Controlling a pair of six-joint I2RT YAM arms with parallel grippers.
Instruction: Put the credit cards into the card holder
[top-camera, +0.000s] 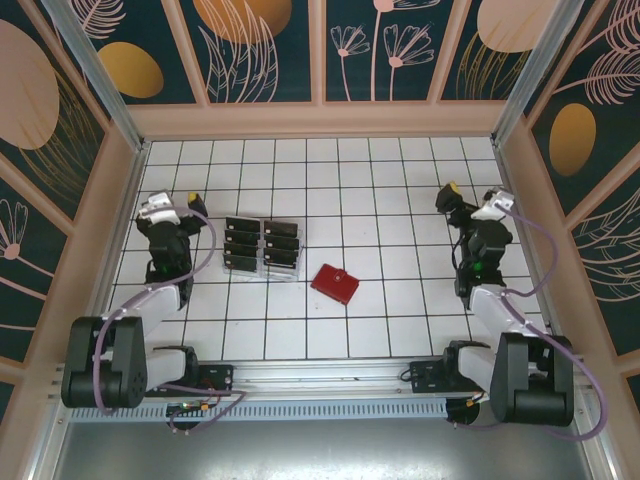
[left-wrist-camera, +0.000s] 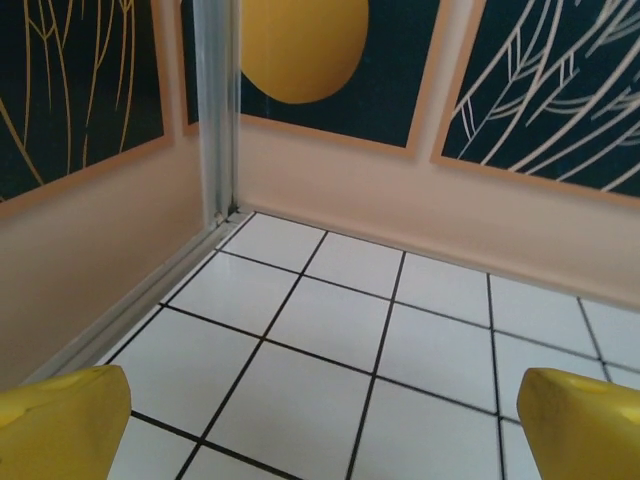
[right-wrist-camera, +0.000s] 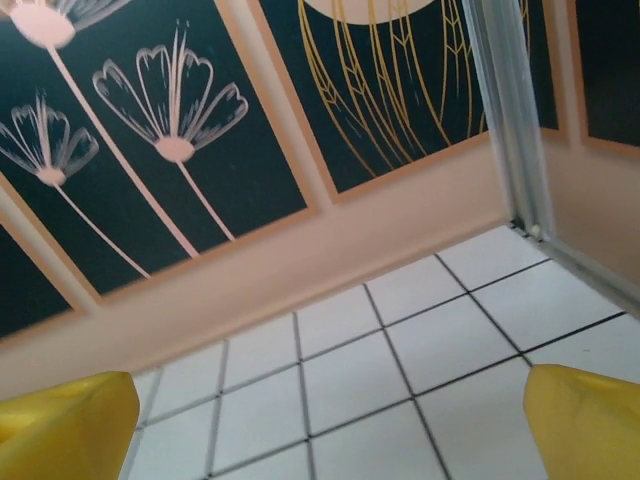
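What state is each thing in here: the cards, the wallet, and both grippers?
Wallet: closed, lying flat on the table, nothing touching it.
Cards: all sitting in the clear tray, none put away yet.
Left gripper: open, empty.
Right gripper: open, empty.

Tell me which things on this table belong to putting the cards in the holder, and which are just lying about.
Part of the job:
- black credit cards, standing in two columns
- red card holder, lying on the tiles to their right

Just lying about:
- clear slotted tray, which the cards now stand in
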